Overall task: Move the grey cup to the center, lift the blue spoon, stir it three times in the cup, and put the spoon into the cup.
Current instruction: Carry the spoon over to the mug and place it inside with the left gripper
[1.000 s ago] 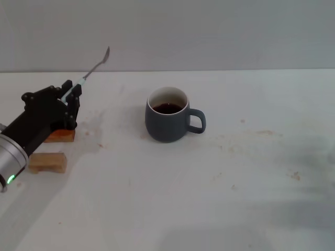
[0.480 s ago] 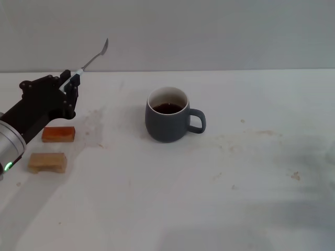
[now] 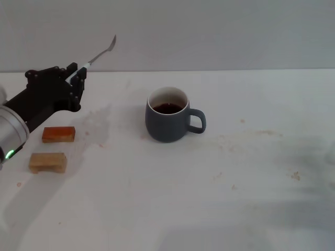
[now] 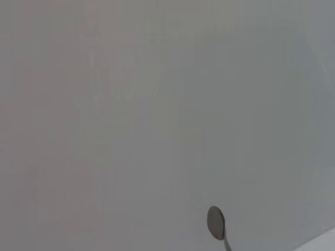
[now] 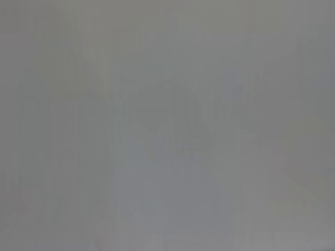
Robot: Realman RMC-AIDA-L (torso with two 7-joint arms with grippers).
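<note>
Now left gripper (image 3: pixel 78 73) clamps blue spoon (image 3: pixel 100 53), bowl angled up and far; grey cup (image 3: pixel 167 116) sits right, nearer.

From the head we look forward and down on the grey cup (image 3: pixel 167 116), mid-distance, wall behind it. Our left wrist camera faces that blank wall, catching only the blue spoon (image 4: pixel 216 223) bowl, shared with the head view (image 3: pixel 99 52). Our right wrist view shows blank grey only.
</note>
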